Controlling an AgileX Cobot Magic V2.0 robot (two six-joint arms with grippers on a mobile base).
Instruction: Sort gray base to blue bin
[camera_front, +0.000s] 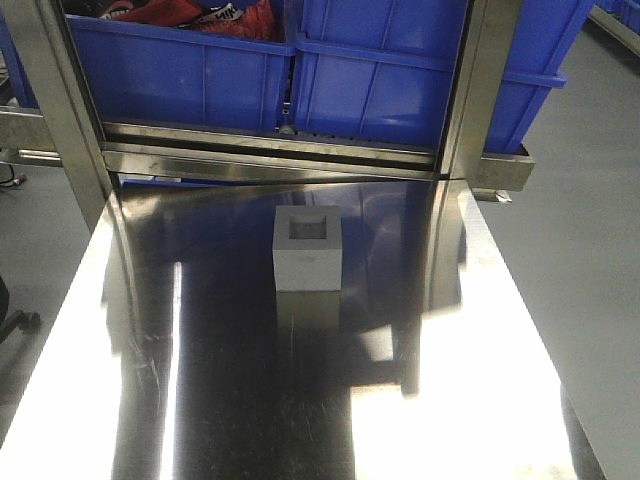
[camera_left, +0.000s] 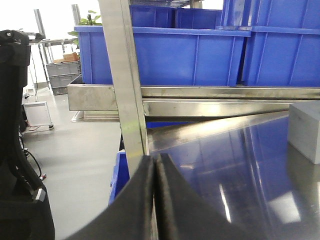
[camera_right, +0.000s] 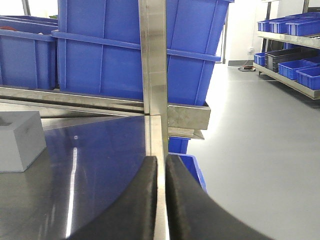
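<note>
The gray base (camera_front: 308, 248) stands upright in the middle of the steel table (camera_front: 200, 380), its square recess facing up. It shows at the right edge of the left wrist view (camera_left: 306, 130) and the left edge of the right wrist view (camera_right: 20, 140). A blue bin (camera_front: 400, 80) sits on the rack behind the table, its inside hidden. My left gripper (camera_left: 156, 159) is shut and empty near the table's left edge. At the right edge, my right gripper (camera_right: 161, 160) is shut and empty too. Both are well short of the block and out of the front view.
A second blue tote (camera_front: 180, 70) holding red and dark items stands left of the first. Steel posts (camera_front: 60, 110) (camera_front: 475, 90) and a cross rail (camera_front: 270, 150) separate table from bins. More blue totes sit below the table (camera_right: 192, 167) and on shelves at far right (camera_right: 295, 55).
</note>
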